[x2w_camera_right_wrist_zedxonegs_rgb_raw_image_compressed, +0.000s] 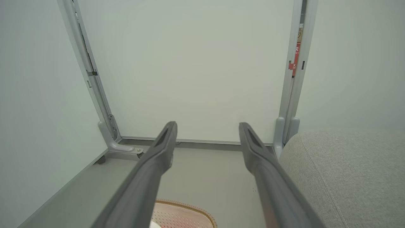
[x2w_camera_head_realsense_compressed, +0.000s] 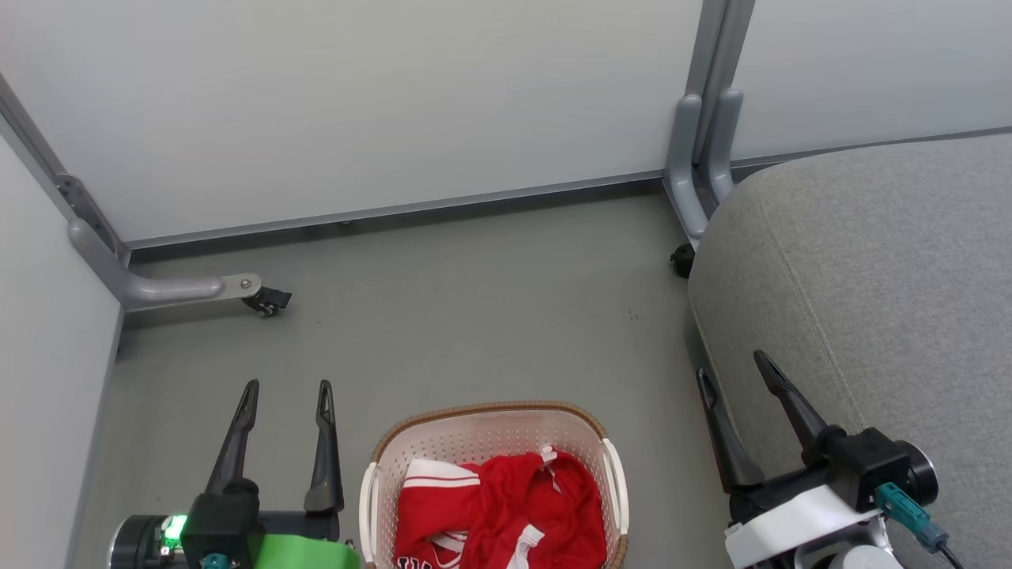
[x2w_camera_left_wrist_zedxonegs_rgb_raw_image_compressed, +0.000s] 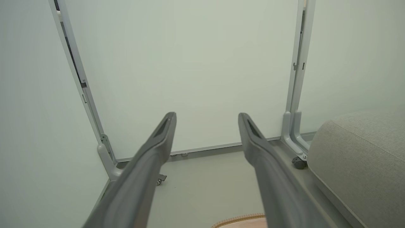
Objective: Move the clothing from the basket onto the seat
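**Operator:** What lies nearest the robot?

**Guide:** Check the bottom edge of the head view. You will find the basket (x2w_camera_head_realsense_compressed: 474,410), an oval cream-white perforated plastic laundry type with a brown woven-look rim and white side handles. It stands on the floor between the two arms. The clothing (x2w_camera_head_realsense_compressed: 514,506), soft red sports garments with white trim, lies crumpled inside the basket. Dark white-edged lettering shows at its near edge.

**Operator:** How do the grippers stand?

**Guide:** Locate the left gripper (x2w_camera_head_realsense_compressed: 288,385) just beside the basket, on its left. Its two long dark fingers point away from the robot. The jaws are spread wide, with grey floor between them. Locate the right gripper (x2w_camera_head_realsense_compressed: 731,364) to the right of the basket, at the near edge of the seat. Its jaws are likewise spread wide. Both grippers are apart from the clothing. You cannot tell from these views whether the right fingers touch the upholstery.

**Operator:** What lies beyond them?

**Guide:** On the right you will see the seat (x2w_camera_head_realsense_compressed: 885,276), a large grey fabric-upholstered cushion with rounded edges and a stitched seam, much bigger than the basket. Ahead of the basket runs the smooth grey floor (x2w_camera_head_realsense_compressed: 474,308). Farthest away stand the pale partition panels (x2w_camera_head_realsense_compressed: 356,103) in grey metal frames. Their feet carry small black casters (x2w_camera_head_realsense_compressed: 267,301).
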